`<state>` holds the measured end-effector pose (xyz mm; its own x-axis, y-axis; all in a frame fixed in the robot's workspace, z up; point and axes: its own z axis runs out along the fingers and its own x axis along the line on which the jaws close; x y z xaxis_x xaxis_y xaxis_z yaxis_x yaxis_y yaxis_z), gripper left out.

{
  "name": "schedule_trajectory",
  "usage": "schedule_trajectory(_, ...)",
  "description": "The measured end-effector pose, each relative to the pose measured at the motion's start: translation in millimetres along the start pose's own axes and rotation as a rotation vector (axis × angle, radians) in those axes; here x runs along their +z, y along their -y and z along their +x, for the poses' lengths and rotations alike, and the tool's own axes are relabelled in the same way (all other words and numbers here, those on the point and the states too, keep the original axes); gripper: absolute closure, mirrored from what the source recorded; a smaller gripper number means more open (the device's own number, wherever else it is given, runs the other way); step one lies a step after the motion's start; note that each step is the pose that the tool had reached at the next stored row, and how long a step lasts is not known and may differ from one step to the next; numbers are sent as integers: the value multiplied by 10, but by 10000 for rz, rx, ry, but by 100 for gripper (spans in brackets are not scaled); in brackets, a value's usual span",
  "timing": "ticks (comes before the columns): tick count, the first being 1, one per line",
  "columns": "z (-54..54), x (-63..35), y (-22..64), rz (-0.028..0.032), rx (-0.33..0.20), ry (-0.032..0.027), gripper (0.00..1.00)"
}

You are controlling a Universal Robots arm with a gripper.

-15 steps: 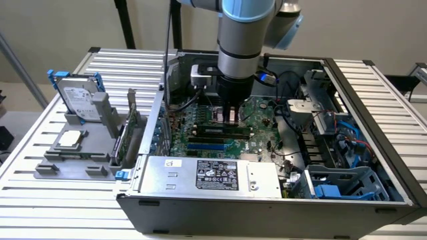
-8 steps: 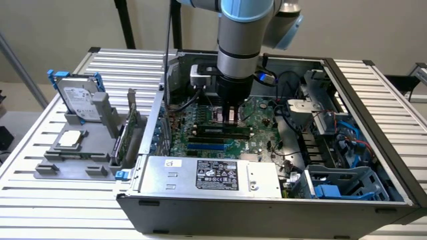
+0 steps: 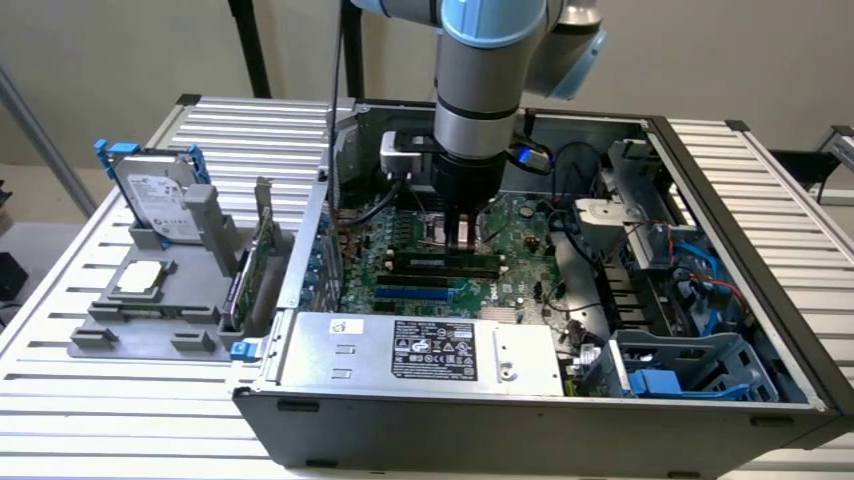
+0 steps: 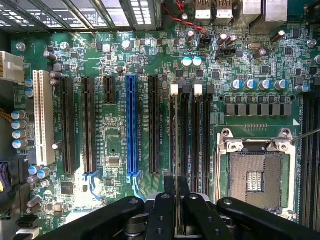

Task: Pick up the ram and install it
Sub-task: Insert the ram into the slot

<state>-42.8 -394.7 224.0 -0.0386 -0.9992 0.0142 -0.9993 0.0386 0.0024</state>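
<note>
Gripper hangs low inside the open computer case, over the green motherboard; the arm's grey wrist sits above the fingers in the exterior view. In the wrist view the gripper shows as black fingers drawn close together on a thin strip seen edge-on. That strip is the ram, upright, its edge running along the memory slots beside the processor socket. Whether it is seated in a slot or just above one, I cannot tell; its chips are not visible from this angle.

Count, wrist view: four memory slots side by side, two with white end clips; one blue long slot; one white slot; several black long slots, the socket open and bare.

Exterior view's left, on the slatted table: one hard drive standing in a grey holder, one processor chip lying flat, one expansion card upright on its edge. A power supply sits at the case's near edge; its label is too small to read.
</note>
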Motion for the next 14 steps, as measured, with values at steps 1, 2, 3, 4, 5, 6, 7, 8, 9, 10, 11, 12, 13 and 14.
schedule_trajectory(1,0,5,0,1,0,0,87)
schedule_trajectory(2,0,10,0,2,0,0,87)
schedule_trajectory(3,0,14,0,1,0,-1,87)
schedule_trajectory(4,0,16,0,2,0,-2,87)
schedule_trajectory(5,0,17,0,1,0,-3,87)
schedule_trajectory(6,0,18,0,1,0,-3,87)
schedule_trajectory(7,0,18,0,1,0,-2,87)
schedule_trajectory(8,0,19,0,2,0,0,85)
schedule_trajectory(9,0,19,0,2,0,-1,79)
schedule_trajectory(10,0,16,0,2,0,1,79)
schedule_trajectory(11,0,5,0,3,0,2,79)
schedule_trajectory(12,0,-17,0,3,1,2,79)
schedule_trajectory(13,1,-47,0,2,1,0,79)
schedule_trajectory(14,1,-82,-1,2,1,2,79)
